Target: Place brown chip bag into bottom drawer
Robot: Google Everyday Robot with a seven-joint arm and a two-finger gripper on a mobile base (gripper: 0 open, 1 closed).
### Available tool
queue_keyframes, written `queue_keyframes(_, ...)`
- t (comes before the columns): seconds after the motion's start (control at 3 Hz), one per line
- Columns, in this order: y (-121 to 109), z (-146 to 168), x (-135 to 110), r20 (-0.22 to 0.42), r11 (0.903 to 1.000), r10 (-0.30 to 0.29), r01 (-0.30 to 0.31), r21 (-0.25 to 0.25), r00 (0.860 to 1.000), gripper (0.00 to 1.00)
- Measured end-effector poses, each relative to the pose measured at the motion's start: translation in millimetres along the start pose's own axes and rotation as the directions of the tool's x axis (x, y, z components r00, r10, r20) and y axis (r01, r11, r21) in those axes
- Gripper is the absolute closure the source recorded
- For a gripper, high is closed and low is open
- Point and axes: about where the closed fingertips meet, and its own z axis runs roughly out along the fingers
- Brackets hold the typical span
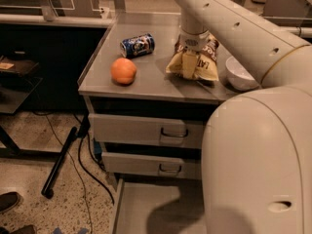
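Note:
The brown chip bag (pixel 207 67) sits on the grey cabinet top (pixel 146 84), right of centre, bunched up in the middle. My gripper (pixel 189 65) comes straight down from the white arm and is shut on the bag's middle, which looks slightly raised off the surface. The bottom drawer (pixel 141 211) is pulled out below the cabinet; its flat grey floor shows, partly in shadow and partly hidden by my white body (pixel 258 165).
An orange (pixel 123 70) and a blue drink can (pixel 138 45) on its side lie left of the bag. A white bowl (pixel 241 74) sits right of it. Two upper drawers (pixel 146 129) are shut. A black pole (pixel 58 162) and cables lie on the floor at left.

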Motion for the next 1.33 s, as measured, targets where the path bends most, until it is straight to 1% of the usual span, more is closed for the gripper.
queue_keyframes(0.33, -1, -3, 0, 0.000, 1.0000, 0.000, 0.000, 0.000, 1.000, 1.00)
queue_keyframes(0.67, -16, -38, -11, 0.060, 0.9992, -0.010, 0.008, 0.040, 0.998, 1.00)
queue_keyframes(1.0, -35, -73, -24, 0.119, 0.9955, -0.023, 0.012, 0.094, 0.993, 1.00)
queue_keyframes(1.33, -36, -74, -25, 0.119, 0.9954, -0.023, 0.012, 0.095, 0.993, 1.00)
